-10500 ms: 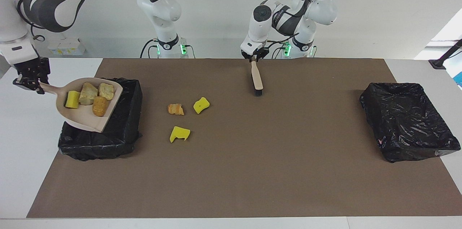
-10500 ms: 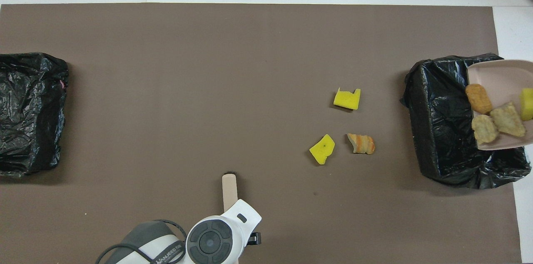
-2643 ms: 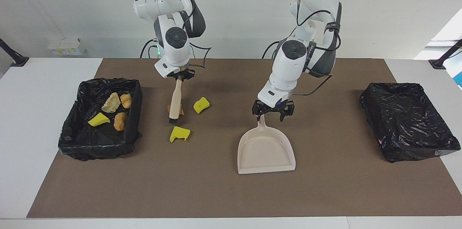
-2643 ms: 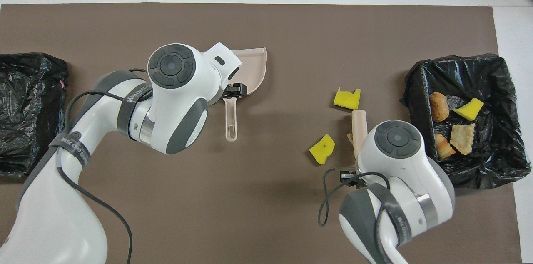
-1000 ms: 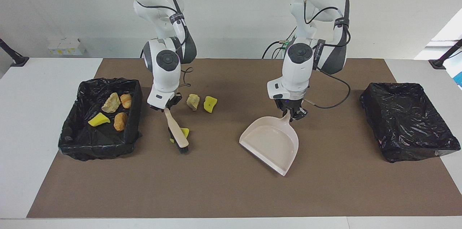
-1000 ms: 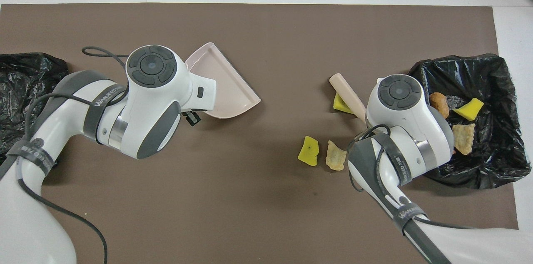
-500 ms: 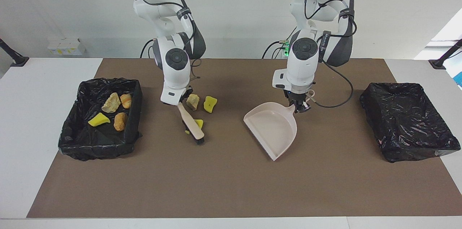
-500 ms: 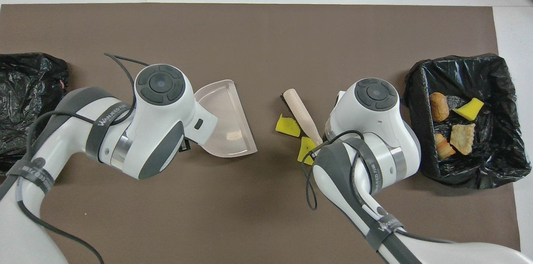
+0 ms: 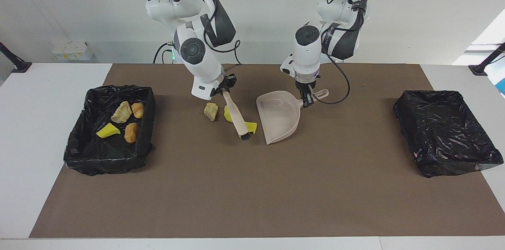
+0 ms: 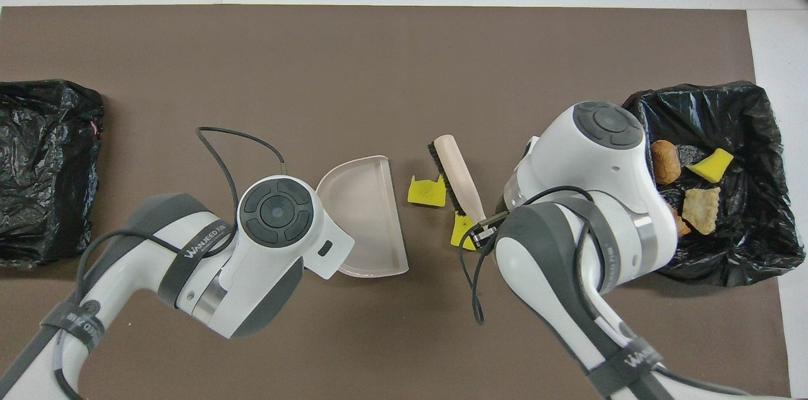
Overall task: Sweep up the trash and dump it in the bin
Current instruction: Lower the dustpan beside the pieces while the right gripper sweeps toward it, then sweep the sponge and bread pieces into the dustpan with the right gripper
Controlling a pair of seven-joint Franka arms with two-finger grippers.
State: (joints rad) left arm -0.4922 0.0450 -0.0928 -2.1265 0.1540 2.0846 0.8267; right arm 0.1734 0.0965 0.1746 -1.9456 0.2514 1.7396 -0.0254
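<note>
Mat (image 9: pixel 252 187): brown, fills the frame's middle.
Bin (image 9: pixel 146 124): frame left, four scraps inside.
Dustpan (image 9: pixel 278 122): frame centre, handle clamped in left gripper (image 9: pixel 307 100).
Brush (image 9: pixel 236 118): clamped in right gripper (image 9: pixel 223 89), bristles touching a yellow scrap (image 9: pixel 251 126).
Trash: tan chunk (image 9: pixel 210 111) and second yellow piece (image 9: pixel 227 114) beside brush.
</note>
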